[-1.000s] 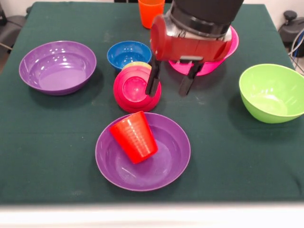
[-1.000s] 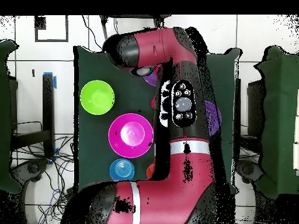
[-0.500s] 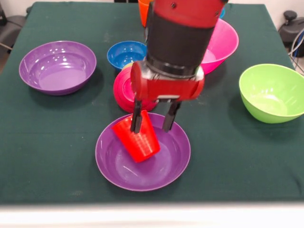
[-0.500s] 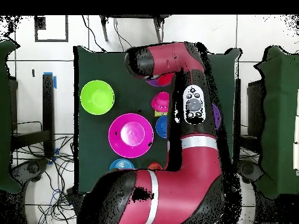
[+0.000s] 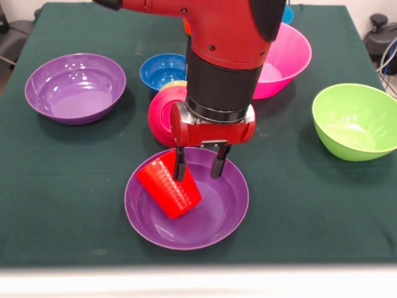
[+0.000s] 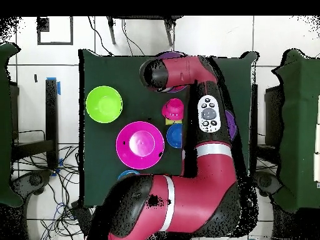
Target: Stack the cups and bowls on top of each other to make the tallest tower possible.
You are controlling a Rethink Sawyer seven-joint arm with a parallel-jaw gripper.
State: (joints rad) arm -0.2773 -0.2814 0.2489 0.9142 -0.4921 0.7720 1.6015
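Observation:
A red cup (image 5: 169, 191) lies tilted on its side in the near purple bowl (image 5: 220, 211). My gripper (image 5: 199, 165) hangs open just over that bowl. Its left finger (image 5: 180, 165) is at the cup's upper right edge; the right finger stands free over the bowl. The cup is not between the fingers. A small crimson bowl (image 5: 161, 115) lies on its side behind the gripper, with a yellow rim (image 5: 175, 84) showing behind it. The dark blue bowl (image 5: 162, 69) sits beyond. In the overhead view the arm (image 6: 209, 119) hides the gripper; the crimson bowl (image 6: 173, 109) shows.
A second purple bowl (image 5: 74, 87) sits at the far left, the pink bowl (image 5: 282, 59) at the back right and the lime green bowl (image 5: 356, 121) at the right. A sliver of orange cup (image 5: 185, 26) peeks out behind the arm.
My gripper came down over the near purple bowl. The red cup has shifted left and tipped further over.

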